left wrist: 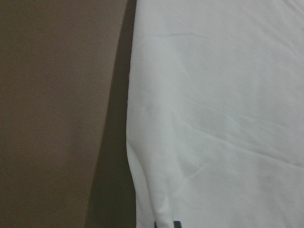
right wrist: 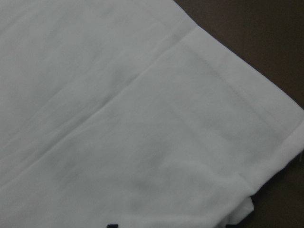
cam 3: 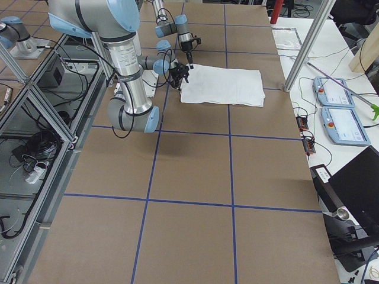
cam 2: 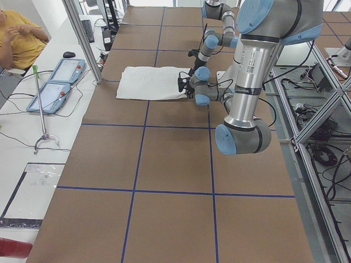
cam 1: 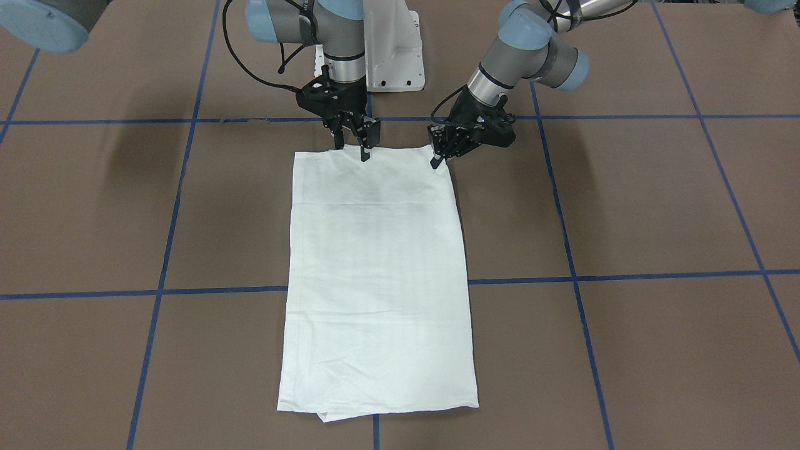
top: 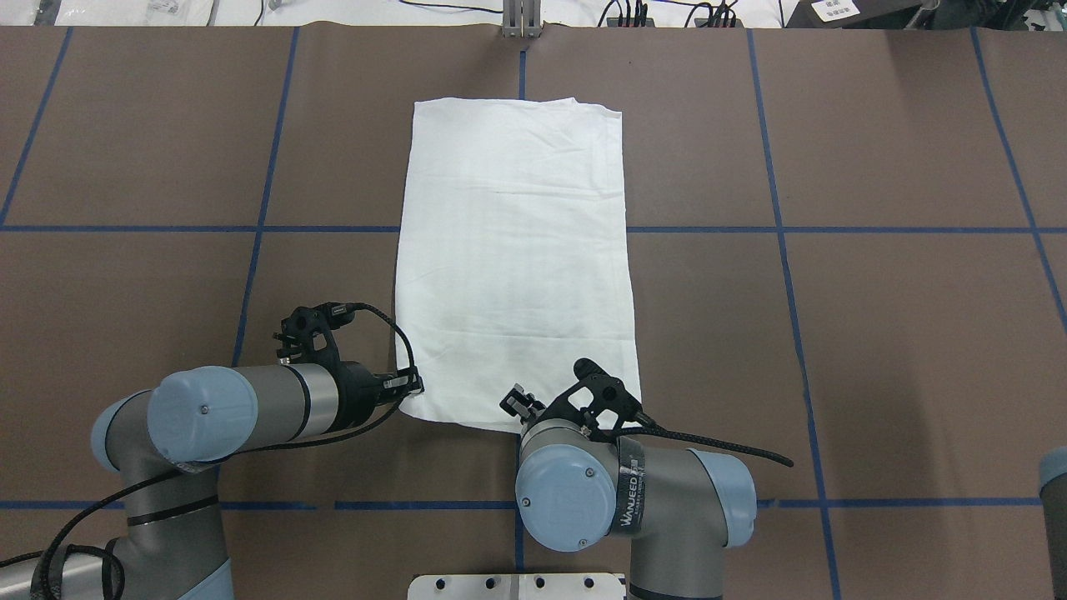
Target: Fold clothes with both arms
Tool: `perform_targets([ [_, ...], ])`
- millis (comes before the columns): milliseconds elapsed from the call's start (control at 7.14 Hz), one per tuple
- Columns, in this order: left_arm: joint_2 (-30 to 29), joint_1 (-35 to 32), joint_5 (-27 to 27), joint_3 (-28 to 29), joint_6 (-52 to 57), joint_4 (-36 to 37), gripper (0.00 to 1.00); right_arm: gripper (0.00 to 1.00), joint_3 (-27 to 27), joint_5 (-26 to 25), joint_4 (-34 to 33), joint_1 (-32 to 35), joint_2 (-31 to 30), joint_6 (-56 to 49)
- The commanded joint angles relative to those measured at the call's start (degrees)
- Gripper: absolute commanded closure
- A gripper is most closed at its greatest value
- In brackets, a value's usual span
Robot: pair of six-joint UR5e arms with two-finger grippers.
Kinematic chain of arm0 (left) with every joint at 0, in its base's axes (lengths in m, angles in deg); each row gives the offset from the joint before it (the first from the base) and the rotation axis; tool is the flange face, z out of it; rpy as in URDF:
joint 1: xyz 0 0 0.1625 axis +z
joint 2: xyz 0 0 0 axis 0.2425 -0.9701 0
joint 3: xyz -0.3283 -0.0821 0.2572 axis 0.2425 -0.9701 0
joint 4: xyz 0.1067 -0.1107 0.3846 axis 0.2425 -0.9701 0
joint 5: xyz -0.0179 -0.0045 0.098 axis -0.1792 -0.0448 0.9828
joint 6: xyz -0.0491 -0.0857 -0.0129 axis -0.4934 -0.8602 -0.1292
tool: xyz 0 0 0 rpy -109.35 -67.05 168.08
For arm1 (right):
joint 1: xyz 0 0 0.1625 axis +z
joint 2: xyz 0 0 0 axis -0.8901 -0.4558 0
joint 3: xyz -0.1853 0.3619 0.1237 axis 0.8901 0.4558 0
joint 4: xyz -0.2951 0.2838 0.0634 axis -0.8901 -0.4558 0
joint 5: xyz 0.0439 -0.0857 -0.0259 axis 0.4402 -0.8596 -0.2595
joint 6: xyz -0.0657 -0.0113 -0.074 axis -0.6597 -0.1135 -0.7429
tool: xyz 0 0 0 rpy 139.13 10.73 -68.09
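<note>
The clothes, one white T-shirt (cam 1: 375,262) (top: 513,250), lie flat on the brown table, folded into a long narrow rectangle with its short end toward the robot. My left gripper (cam 1: 434,164) (top: 413,385) comes in low from the side. Its fingers meet in a point on the shirt's near corner, shut on that corner. My right gripper (cam 1: 351,150) points straight down over the same near edge, open, with one finger on each side of the hem. From overhead, its fingers show just past its wrist. Both wrist views are filled with white cloth (left wrist: 213,118) (right wrist: 118,118) and table.
Blue tape lines (cam 1: 375,284) mark a grid on the brown table. The white pedestal (cam 1: 394,56) stands just behind the grippers. Beyond the table's far side are two teach pendants (cam 2: 55,82) and a seated person (cam 2: 19,33).
</note>
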Motion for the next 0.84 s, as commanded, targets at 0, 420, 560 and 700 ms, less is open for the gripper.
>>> perform_targets([
  [0,0.0,0.0,0.0,0.0,0.0,0.0,1.00,0.58,0.0,0.0,0.2,0.5,0.1,1.9],
  [420,-0.1,0.0,0.0,-0.5,0.0,0.0,1.00,1.00,-0.1,-0.2,0.2,0.6,0.1,4.2],
  [560,0.0,0.0,-0.1,-0.8,0.0,0.0,1.00,1.00,-0.4,-0.3,0.2,0.7,-0.1,4.1],
  [700,0.0,0.0,-0.2,-1.1,0.1,0.1,1.00,1.00,-0.7,-0.5,0.1,0.8,-0.2,3.2],
])
